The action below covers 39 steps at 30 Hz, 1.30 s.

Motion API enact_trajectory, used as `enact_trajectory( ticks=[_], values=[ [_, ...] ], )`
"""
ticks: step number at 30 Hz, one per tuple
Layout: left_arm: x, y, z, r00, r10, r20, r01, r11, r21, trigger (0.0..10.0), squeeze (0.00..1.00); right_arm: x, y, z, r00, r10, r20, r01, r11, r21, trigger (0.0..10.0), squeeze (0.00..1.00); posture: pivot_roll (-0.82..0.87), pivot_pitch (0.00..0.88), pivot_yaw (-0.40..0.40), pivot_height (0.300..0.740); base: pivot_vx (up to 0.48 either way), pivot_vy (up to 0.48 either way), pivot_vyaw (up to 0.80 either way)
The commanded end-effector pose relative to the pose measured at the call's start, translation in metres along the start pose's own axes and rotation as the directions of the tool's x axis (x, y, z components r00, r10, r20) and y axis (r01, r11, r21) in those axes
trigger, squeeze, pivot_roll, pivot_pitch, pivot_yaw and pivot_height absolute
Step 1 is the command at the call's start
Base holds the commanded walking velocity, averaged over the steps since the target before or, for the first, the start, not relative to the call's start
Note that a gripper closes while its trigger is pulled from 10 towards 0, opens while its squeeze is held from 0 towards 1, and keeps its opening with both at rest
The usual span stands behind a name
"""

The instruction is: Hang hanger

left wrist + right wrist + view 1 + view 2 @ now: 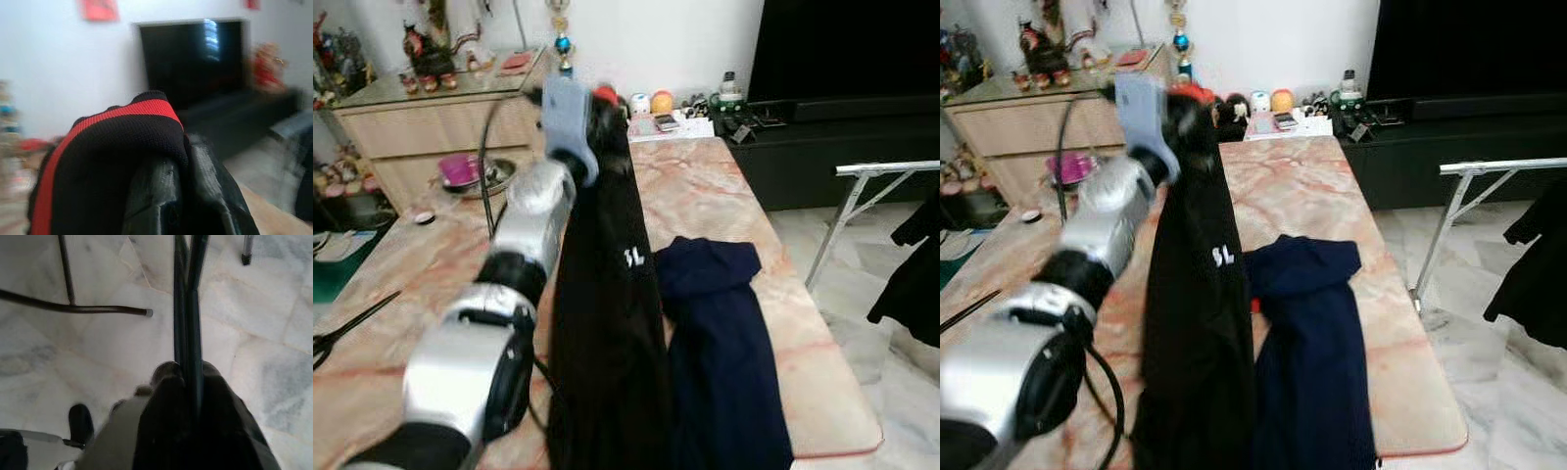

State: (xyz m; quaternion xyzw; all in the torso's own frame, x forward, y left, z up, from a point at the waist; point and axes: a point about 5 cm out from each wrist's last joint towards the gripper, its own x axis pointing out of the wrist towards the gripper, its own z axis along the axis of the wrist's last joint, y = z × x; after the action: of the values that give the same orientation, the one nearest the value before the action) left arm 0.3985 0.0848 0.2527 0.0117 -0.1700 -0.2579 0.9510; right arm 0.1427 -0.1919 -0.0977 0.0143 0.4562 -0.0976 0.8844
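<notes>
- Up over the tabletop (724,186), the left tool (592,117) is raised at the end of its silver arm, clenched on the collar of a black garment (607,323).
- From that grip the black garment hangs down in a long drape, small white lettering showing on its front; its lower part is at the near edge of the tabletop.
- Seen from the left wrist, black fabric with a red stripe (117,142) is bunched over the black fingers (161,196), which are pressed together on it.
- Just beside the black garment, on the robot's right, a dark blue garment (720,343) lies flat on the pink marbled tabletop.
- Seen from the right wrist, the right tool (188,367) points down at the marble floor (274,347), its fingers closed on a thin dark hanger (186,298).
- Off to the right a metal rack (876,176) stands on the floor with dark clothing (911,274) on it.
</notes>
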Motion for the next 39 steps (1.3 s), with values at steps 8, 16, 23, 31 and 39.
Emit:
enact_trajectory(
  ticks=[8,16,23,31,39],
  values=[
    [-0.074,-0.009,-0.059,0.98,-0.023,-0.199,0.015,0.999,-0.044,10.0,1.0,-0.002,0.004,-0.008,1.0,0.011,-0.022,-0.011,1.0,0.001,10.0,0.0,0.04,0.007,0.082,0.74,0.0,0.0,0.0],
    [-0.129,-0.038,-0.072,0.951,-0.049,-0.306,0.021,0.995,-0.096,10.0,1.0,-0.003,0.004,-0.009,1.0,0.016,-0.024,-0.016,1.0,-0.005,10.0,0.0,0.04,0.002,0.091,0.74,0.0,0.0,0.0],
    [-0.153,-0.026,-0.07,0.933,0.026,-0.358,-0.044,0.998,-0.042,10.0,1.0,-0.003,0.005,-0.01,1.0,0.017,-0.026,-0.017,1.0,-0.007,10.0,0.0,0.04,0.0,0.094,0.74,0.0,0.0,0.0],
    [-0.153,-0.011,-0.048,0.951,0.143,-0.272,-0.178,0.978,-0.107,10.0,1.0,-0.002,0.003,-0.009,1.0,0.013,-0.02,-0.013,1.0,-0.006,10.0,0.0,0.05,0.017,0.085,0.74,0.0,0.0,0.0],
    [-0.146,-0.017,-0.038,0.964,0.101,-0.246,-0.12,0.991,-0.062,10.0,1.0,-0.002,0.002,-0.007,1.0,0.008,-0.016,-0.009,1.0,-0.007,10.0,0.0,0.05,0.025,0.082,0.74,0.0,0.0,0.0]
  ],
)
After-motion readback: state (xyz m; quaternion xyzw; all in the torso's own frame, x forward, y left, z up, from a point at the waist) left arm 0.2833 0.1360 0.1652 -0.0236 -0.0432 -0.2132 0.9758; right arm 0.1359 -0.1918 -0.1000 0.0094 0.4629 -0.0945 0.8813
